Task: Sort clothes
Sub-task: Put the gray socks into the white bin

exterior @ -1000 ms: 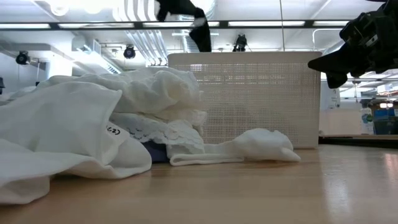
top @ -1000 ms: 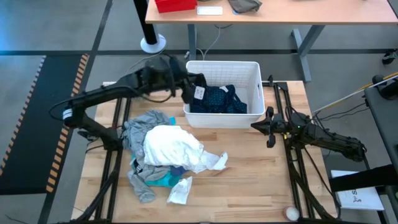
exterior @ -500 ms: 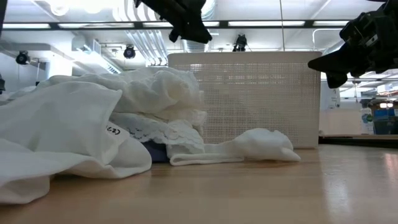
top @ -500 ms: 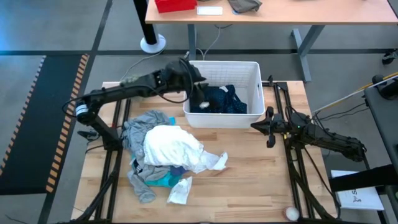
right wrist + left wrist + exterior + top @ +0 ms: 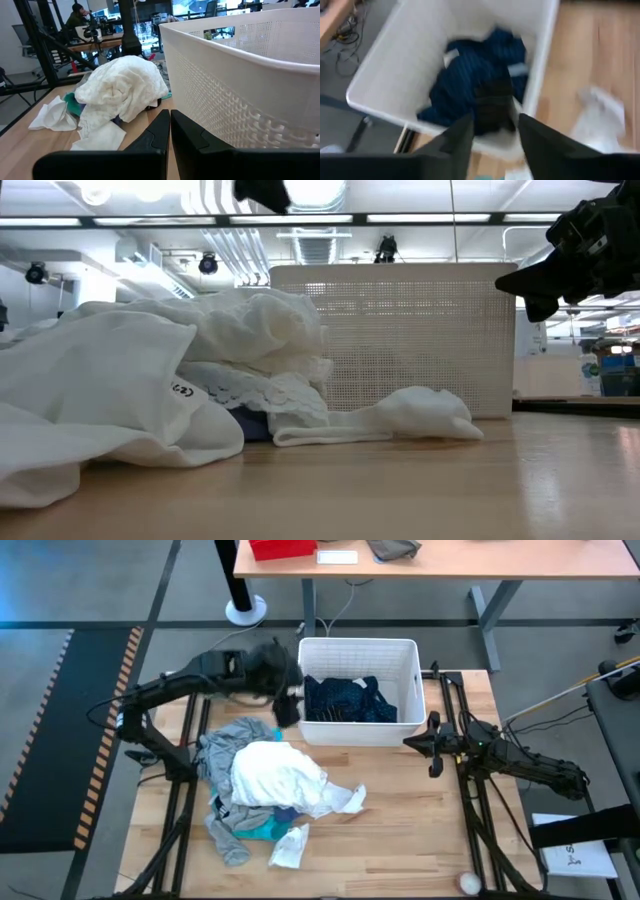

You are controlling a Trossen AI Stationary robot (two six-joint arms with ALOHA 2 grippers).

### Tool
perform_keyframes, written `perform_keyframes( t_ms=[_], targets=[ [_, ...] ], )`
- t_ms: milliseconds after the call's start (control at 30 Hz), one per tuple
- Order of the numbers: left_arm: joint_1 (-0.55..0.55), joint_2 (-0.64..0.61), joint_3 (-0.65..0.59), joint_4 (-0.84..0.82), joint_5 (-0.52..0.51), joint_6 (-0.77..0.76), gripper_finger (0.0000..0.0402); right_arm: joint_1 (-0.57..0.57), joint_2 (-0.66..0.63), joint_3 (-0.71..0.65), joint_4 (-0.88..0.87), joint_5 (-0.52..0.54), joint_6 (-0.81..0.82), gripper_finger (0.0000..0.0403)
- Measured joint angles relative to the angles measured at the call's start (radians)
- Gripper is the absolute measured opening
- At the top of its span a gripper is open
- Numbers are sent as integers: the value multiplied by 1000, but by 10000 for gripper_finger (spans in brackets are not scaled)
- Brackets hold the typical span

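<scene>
the left gripper (image 5: 287, 706) hovers beside the white perforated plastic bin (image 5: 358, 732), fingers (image 5: 457, 137) parted and empty. the dotted navy garment (image 5: 348, 700) lies inside the bin. grey, white and turquoise clothes (image 5: 270, 780) are heaped on the wooden worktop (image 5: 400, 830). the right gripper (image 5: 432, 744) waits with fingers clenched shut.

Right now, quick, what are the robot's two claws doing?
Left gripper: partly open and closing, holding nothing, beside the white bin.
Right gripper: shut, holding nothing, waiting right of the bin.

Overhead, table-level, two wrist views; all share bin (image 5: 400, 650).
</scene>
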Motion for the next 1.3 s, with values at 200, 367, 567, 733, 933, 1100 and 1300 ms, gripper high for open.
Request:
perform_keyframes(
  t_ms=[200,367,567,733,933,1100,1300],
  targets=[
    [-214,-49,-38,-197,-106,-117,12,0,0,0,0,0,0,0],
    [-416,-120,-161,-219,-170,-293,15,0,0,0,0,0,0,0],
    [-625,-209,-341,-217,-192,-614,3,0,0,0,0,0,0,0],
    [-791,-240,-464,-220,-171,-858,1,0,0,0,0,0,0,0],
    [-905,-221,-576,-208,-61,-1165,1,0,0,0,0,0,0,0],
    [-943,-191,-666,-194,23,-1476,12,0,0,0,0,0,0,0],
    [-956,-151,-741,-190,155,-1618,46,0,0,0,0,0,0,0]
  ],
)
